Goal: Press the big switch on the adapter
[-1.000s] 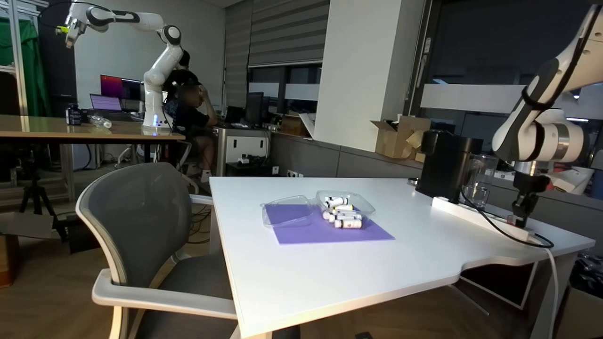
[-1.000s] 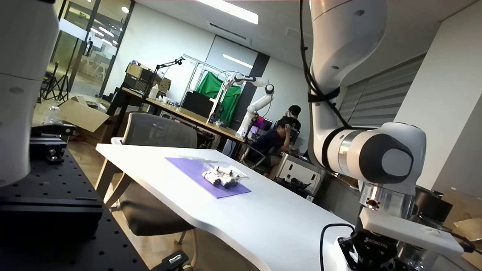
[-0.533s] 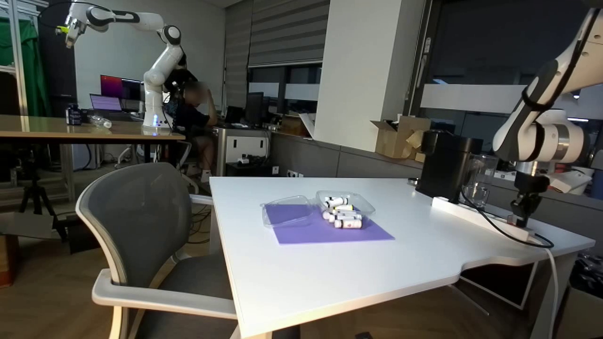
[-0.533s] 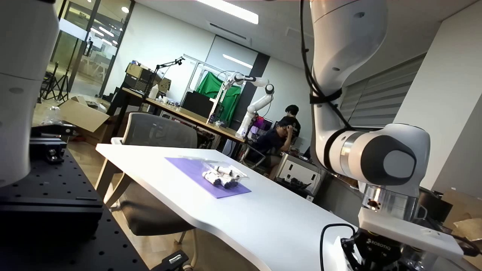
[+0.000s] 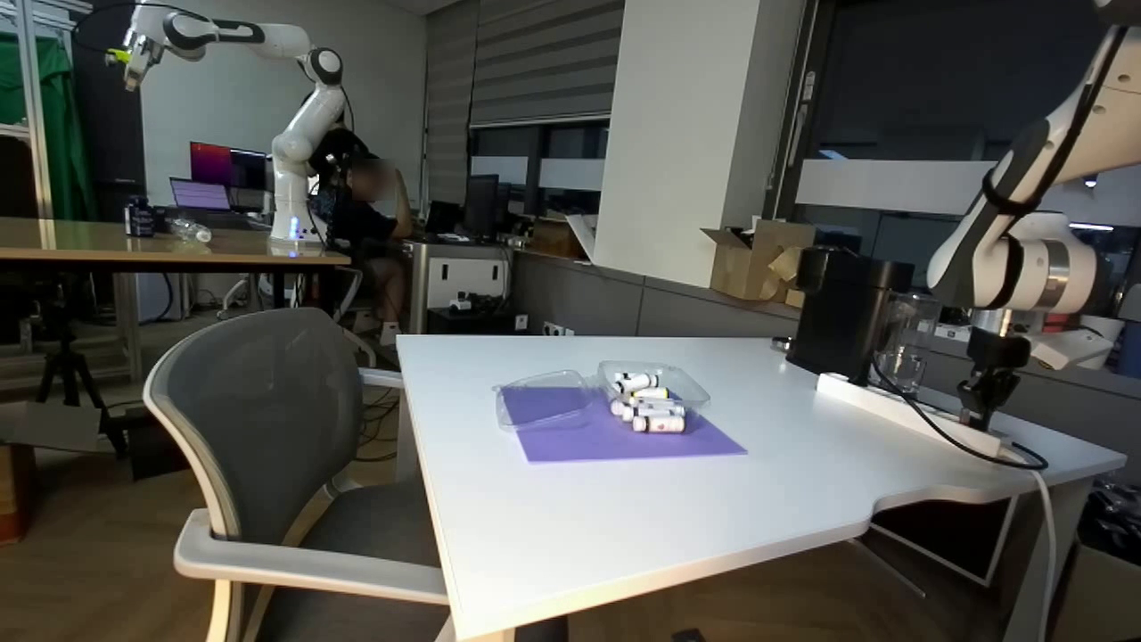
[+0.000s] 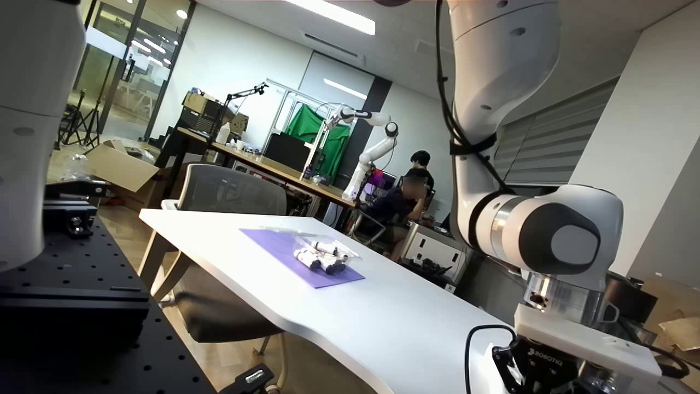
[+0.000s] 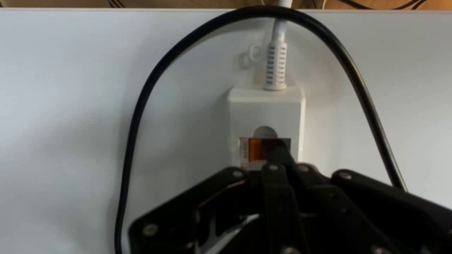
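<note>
The adapter is a long white power strip (image 5: 891,412) lying near the table's right side in an exterior view. Its near end (image 7: 265,109) shows in the wrist view. The big switch (image 7: 255,150) glows orange on its left part and is dark on its right. My gripper (image 7: 280,151) points down with its fingers together, its dark tips over the switch's right half. I cannot tell whether the tips touch or press it. In an exterior view the gripper (image 5: 977,419) stands over the strip's near end and hides the switch.
A black cable (image 7: 141,102) loops around the strip's end. A black coffee machine (image 5: 838,312) and a clear container (image 5: 907,343) stand by the strip. A clear box of small bottles (image 5: 655,406) sits on a purple mat (image 5: 579,443). A chair (image 5: 267,446) stands at the table.
The gripper has shifted slightly left in both exterior views, along the strip. In one of them it now hides the reddish switch spot that showed beside the fingertips before.
</note>
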